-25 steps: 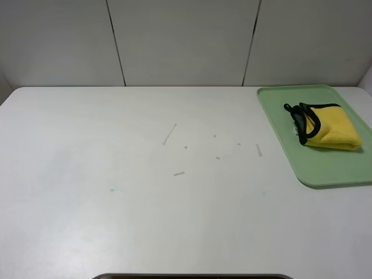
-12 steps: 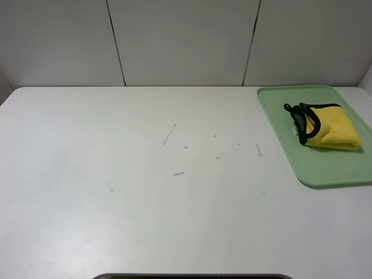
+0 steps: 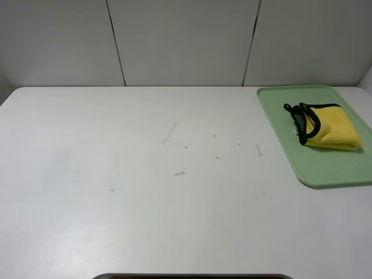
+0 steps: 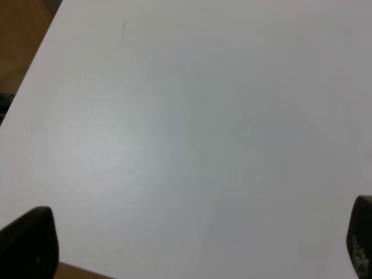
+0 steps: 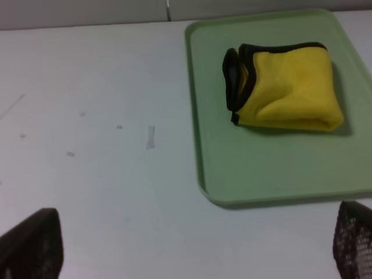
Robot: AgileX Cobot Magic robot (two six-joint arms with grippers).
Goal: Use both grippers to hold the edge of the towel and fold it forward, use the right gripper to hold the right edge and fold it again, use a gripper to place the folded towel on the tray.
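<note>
Nearest to us, both arms are drawn back to the front of the table point(image 3: 145, 221), and neither shows in the high view. In the left wrist view we see only the two dark fingertips point(image 4: 29, 244) of the left gripper point(image 4: 192, 247) at the far corners of the picture, so its jaws stand wide and hold nothing; below it is only bare white table. The right gripper point(image 5: 192, 247) is the same: its fingertips point(image 5: 32, 244) are far apart, with nothing between them.

Further away, on the right side of the table, lies the tray point(image 3: 325, 171). The towel point(image 3: 331, 128) rests inside it, in the farther half, well apart from both grippers.

We judge that the task is complete, or very nearly: the towel is folded and placed on the tray, and nothing seems left to do.

The towel is a compact yellow bundle, thick and a little puffy, not perfectly flat. Its black edging gathers at the side toward the table centre, where the layers open slightly. The fold is somewhat loose but holds together.
</note>
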